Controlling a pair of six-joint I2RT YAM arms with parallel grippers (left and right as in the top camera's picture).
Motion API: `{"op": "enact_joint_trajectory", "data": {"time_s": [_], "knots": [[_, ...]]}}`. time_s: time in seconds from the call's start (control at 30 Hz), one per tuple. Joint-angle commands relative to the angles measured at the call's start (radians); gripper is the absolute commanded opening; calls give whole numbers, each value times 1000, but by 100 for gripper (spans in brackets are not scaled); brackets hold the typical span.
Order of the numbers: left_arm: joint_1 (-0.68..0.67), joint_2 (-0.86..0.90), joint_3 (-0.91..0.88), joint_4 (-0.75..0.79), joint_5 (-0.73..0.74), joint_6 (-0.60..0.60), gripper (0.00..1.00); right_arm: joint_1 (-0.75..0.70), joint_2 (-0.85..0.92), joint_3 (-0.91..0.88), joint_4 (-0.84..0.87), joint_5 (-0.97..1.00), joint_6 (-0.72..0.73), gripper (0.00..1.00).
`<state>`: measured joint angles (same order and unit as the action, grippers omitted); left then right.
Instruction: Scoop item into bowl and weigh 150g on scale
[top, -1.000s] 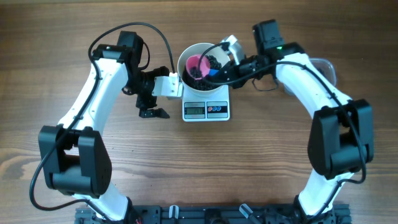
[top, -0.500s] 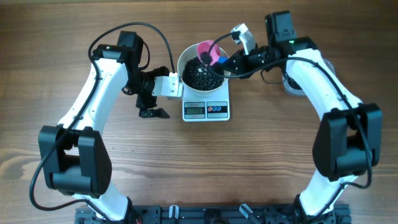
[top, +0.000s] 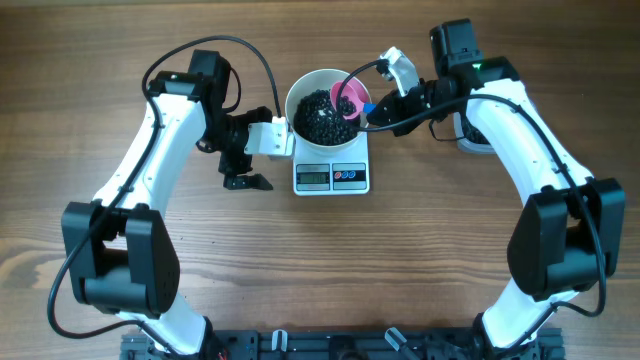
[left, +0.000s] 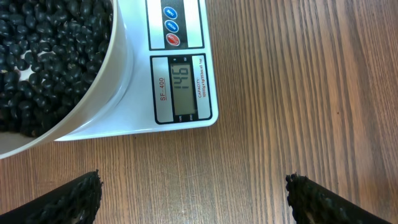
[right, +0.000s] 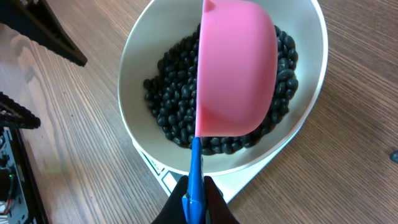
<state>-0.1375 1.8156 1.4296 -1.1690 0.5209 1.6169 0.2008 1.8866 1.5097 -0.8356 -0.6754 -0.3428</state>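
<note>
Holding the pink scoop (right: 236, 68) over the bowl (right: 134, 56), my right pincer (right: 196, 205) is clamped on its blue handle (right: 195, 168). The beans (left: 43, 56) lie heaped in the bowl on the scale (left: 143, 118). Its display (left: 184, 88) shows 146, so I judge only a small top-up is left. My left pincer (left: 193, 199) hangs spread wide beside the scale, above the desk (left: 298, 93).

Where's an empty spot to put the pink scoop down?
The biggest bare stretch of table is in front of the scale, between the left arm and the right arm. More lies in the far-left corner, past the left arm. Around the bowl it is crowded: the open left gripper on one side, the right gripper holding the scoop over the beans.
</note>
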Motion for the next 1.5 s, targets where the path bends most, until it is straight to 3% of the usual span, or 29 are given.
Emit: {"op": "enact_joint_trajectory", "data": {"time_s": [0.0, 1.47], "knots": [[-3, 0, -6, 0, 2, -2, 100, 0, -24, 19, -21, 7, -25, 4], [-3, 0, -6, 0, 1, -2, 100, 0, -28, 25, 91, 24, -50, 4]]}}
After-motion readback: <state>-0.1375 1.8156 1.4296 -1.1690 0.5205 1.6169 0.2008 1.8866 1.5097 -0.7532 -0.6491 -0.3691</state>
